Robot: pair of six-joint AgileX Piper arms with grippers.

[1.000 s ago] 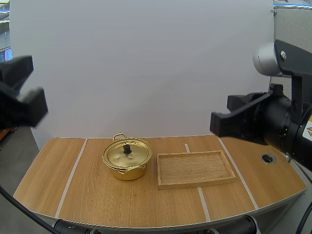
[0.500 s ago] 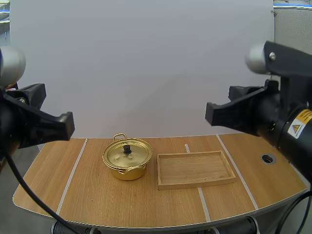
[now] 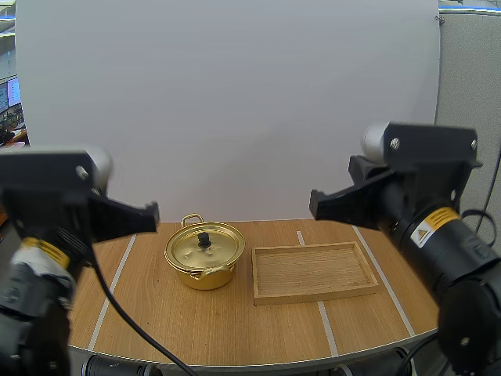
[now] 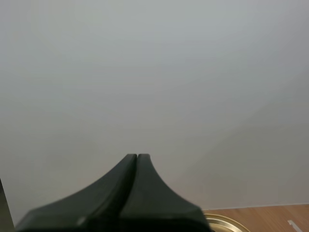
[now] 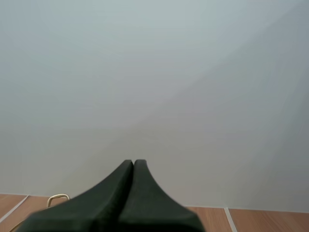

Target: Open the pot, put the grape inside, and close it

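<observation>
both left hand (image 4: 136, 157) and right hand (image 5: 133, 163) were closed on nothing, and the lidded pot (image 3: 204, 256) sat just left of the tray (image 3: 313, 272), so a descent without opening might knock its small knob (image 3: 203, 239) aside.

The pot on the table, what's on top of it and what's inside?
A gold lid with a black knob sits on the pot, closing it. The lid covers the inside, so whatever the pot holds cannot be seen.
</observation>
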